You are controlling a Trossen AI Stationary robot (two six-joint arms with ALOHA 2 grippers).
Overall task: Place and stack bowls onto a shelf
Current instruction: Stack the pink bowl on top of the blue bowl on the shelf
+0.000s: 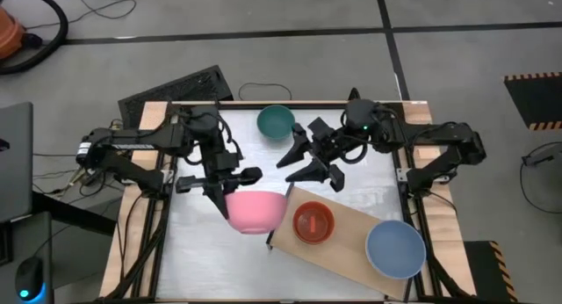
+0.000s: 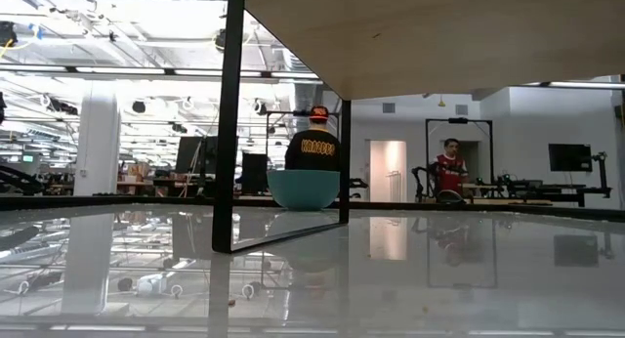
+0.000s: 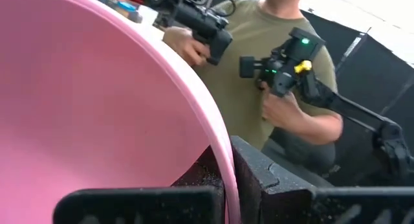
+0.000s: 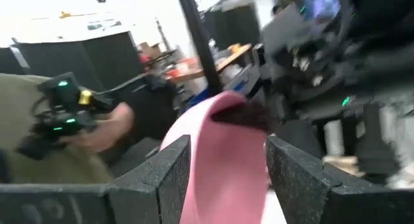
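Note:
My left gripper [image 1: 228,191] is shut on the large pink bowl [image 1: 256,212], just off the left end of the shelf [image 1: 351,256], a light-wood board at the table's near right. A small red bowl [image 1: 313,222] and a larger blue-grey bowl [image 1: 395,249] stand on the shelf on their bases. A teal bowl [image 1: 276,121] sits on the table near the far edge, also in the low view [image 2: 304,190]. My right gripper [image 1: 297,163] hangs open over the table's middle, touching nothing; its wrist view looks at the pink bowl [image 4: 220,159] edge-on. The other bowls are out of view. My left gripper holds the pink bowl by its rim [image 3: 223,162], on the side toward the table's left. One finger [image 3: 200,179] is inside the bowl and the other finger [image 3: 272,179] outside, slanting down from the left. The bowl is tipped and lifted clear of the table.
The shelf stands raised on a dark leg [image 2: 229,113], and its underside [image 2: 439,35] spans the top of the low view. A person [image 3: 284,88] holding two controllers stands at the table's near side. A keyboard [image 1: 176,89] lies off the far left corner. Bare tabletop [image 1: 211,260] lies near left.

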